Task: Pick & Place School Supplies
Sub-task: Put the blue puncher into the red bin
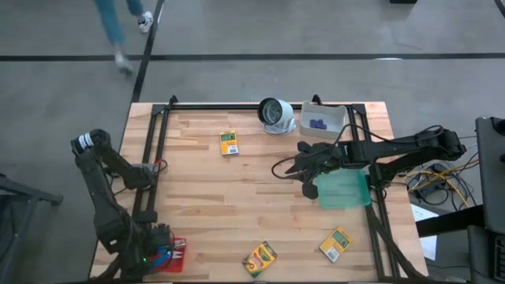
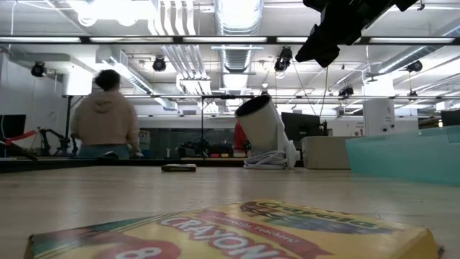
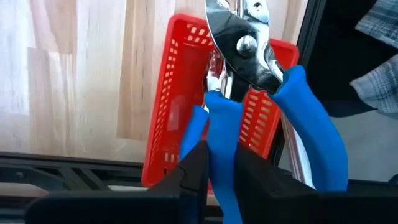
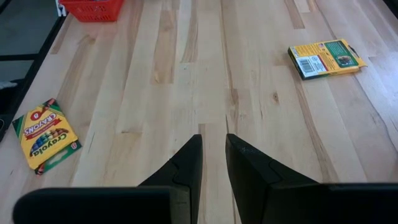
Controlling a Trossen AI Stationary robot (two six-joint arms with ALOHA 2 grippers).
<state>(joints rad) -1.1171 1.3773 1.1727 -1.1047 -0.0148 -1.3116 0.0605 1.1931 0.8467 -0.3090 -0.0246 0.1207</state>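
Crayon boxes: 3 on bench. One at near edge, centre (image 1: pixel 259 257), label up; 2nd just beside it to the right (image 1: pixel 335 244); 3rd far side, barcode up (image 1: pixel 229 143).
Scissors: blue handles (image 3: pixel 249 130), clamped in left end effector (image 3: pixel 217 171), blades pointing over red tray (image 3: pixel 168 118) at near-left corner.
Left end effector: closed on one scissor handle, w/ arm folded along left bench edge.
Right end effector: (image 4: pixel 213 155) fingers nearly together, narrow gap, holding nothing; hovers mid-bench, right of centre (image 1: pixel 304 167), above bare wood.
Green tray: (image 1: pixel 347 192) right side, just under right arm.
Purple pieces: (image 1: pixel 319 123) inside white bin (image 1: pixel 335 114), far-right corner.
White-grey round object: (image 1: pixel 274 113) far edge, just left of bin.
Bench: (image 1: pixel 205 205) light wood planks.
Beyond bench: person (image 2: pixel 106 115) in hoodie, back turned.
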